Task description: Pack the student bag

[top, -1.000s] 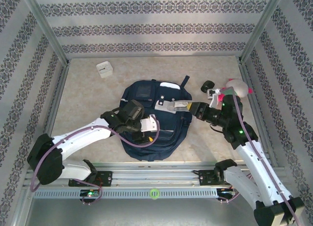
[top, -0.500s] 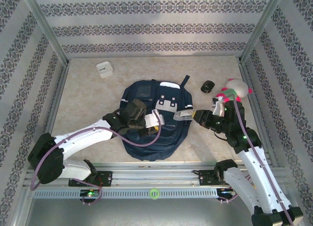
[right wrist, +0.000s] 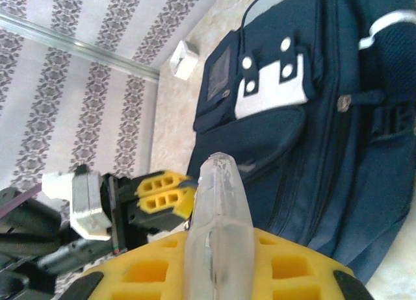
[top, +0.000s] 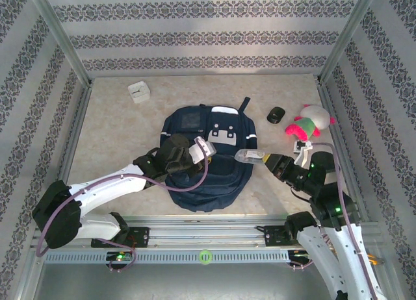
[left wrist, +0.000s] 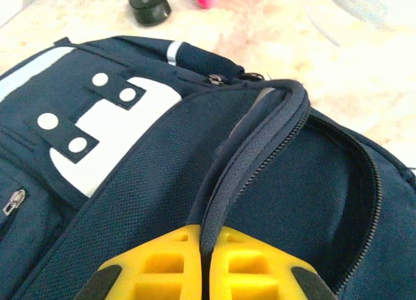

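Backpack first: the student bag (top: 214, 173) lies flat on the table (top: 110, 144) between the two arms. Its long axis runs near to far, with the grey-white patch toward the far end. The left gripper (top: 197, 149) is clamped tight on the zippered rim of the main compartment, pinching that edge up so a dark slit gapes beside it. In the left wrist view nothing can be made out inside that mouth. The right gripper (top: 268, 161) sits just beside the bag's right flank, jaws closed on a clear plastic item (top: 248, 156). Its free end points left, over the bag's edge toward the lifted rim. So the opening lies left of the carried item, and the right arm looks best placed to feed it in, likely by sliding left under the raised lip. Far right on the table lies a pink-and-white plush toy (top: 311, 121), far left a white box (top: 138, 92), and near the toy a small black object (top: 275, 115).
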Controlling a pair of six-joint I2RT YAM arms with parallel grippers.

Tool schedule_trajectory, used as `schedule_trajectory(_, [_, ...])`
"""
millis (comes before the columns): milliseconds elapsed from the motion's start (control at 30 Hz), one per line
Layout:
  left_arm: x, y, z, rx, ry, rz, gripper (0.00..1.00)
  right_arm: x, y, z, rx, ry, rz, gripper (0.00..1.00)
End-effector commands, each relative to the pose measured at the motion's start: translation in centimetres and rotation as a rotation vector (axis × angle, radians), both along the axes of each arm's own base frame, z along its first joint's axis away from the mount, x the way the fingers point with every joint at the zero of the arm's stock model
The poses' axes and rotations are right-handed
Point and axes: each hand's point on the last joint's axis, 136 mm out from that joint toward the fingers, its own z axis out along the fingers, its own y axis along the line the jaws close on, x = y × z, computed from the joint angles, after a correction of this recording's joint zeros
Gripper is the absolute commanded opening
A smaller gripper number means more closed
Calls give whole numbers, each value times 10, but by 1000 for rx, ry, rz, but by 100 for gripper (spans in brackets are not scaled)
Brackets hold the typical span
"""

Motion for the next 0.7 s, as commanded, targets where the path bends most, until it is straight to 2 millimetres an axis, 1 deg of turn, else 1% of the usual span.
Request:
schedule_trajectory(0, [19,-10,50,-179,-90,85,0,-5,13,-3,89,59,23,10])
schedule_trajectory(100, [18,-14,54,-214,-80,76,0,-3,24,-8,118,76,51,10])
schedule_trajectory(167, [16,-18,56,-234,-78,56,0,1,31,-15,106,78,55,10])
schedule_trajectory(333, [10,-24,62,-270,-69,13,0,20,53,-22,146,65,63,9])
schedule_trajectory(500, [1,-31,67,-301,-50,-44,0,41,60,-31,191,53,4,8])
schedule_trajectory(567, [-2,-32,70,-308,-45,-61,0,46,61,-36,198,58,-21,8])
schedule_trajectory(667, [-8,-35,74,-320,-39,-88,0,53,62,-38,216,50,-48,8])
